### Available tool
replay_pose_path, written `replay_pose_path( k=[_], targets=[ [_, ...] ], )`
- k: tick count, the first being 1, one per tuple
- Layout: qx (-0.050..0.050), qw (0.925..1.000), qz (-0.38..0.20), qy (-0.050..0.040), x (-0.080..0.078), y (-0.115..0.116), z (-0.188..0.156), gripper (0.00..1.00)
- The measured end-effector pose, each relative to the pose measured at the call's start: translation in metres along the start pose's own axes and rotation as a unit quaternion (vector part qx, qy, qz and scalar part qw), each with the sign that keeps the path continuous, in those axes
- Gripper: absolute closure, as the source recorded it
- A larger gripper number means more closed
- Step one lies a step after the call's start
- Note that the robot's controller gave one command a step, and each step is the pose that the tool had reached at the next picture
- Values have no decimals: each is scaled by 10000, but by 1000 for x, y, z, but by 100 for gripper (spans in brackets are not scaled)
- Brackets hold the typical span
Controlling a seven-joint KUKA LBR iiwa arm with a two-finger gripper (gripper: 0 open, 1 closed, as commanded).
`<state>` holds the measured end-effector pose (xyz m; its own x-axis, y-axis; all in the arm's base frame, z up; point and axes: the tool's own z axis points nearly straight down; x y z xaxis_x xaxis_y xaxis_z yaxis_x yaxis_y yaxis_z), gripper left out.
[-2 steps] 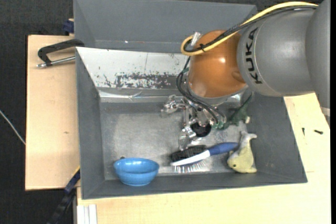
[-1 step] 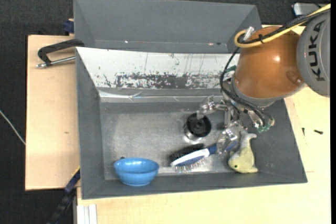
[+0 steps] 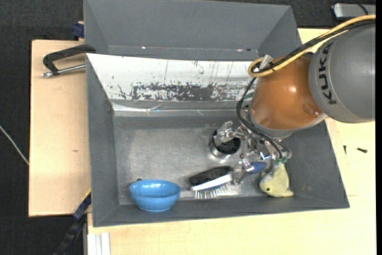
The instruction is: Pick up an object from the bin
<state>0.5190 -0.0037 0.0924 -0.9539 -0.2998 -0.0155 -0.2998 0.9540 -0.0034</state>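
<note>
The arm's orange cover (image 3: 286, 98) rides highest, above the right side of the bin (image 3: 149, 146). Below it the end effector (image 3: 250, 165) is down near the floor, at the right end of a black brush (image 3: 210, 180) with white bristles. A yellow lump (image 3: 276, 184) lies just beside it and a shiny metal piece (image 3: 225, 139) just behind. Whether it is released or clenched, I cannot tell. A blue bowl (image 3: 155, 194) sits well apart, front left. This looks like the grasp step. Next it needs a firm hold on the brush, then a straight lift.

1 blue bowl (image 3: 154, 194) sits upright at the front left.
</note>
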Motion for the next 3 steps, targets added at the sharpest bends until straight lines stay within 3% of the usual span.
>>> replay_pose_path(
  k=[1,2,3],
  targets=[
    [1,10000,11,-2,0,-1,1,100],
    [1,9957,-924,-3,-17,11,-165,100],
    [-22,9958,-912,44,-15,11,-161,0]
  ],
)
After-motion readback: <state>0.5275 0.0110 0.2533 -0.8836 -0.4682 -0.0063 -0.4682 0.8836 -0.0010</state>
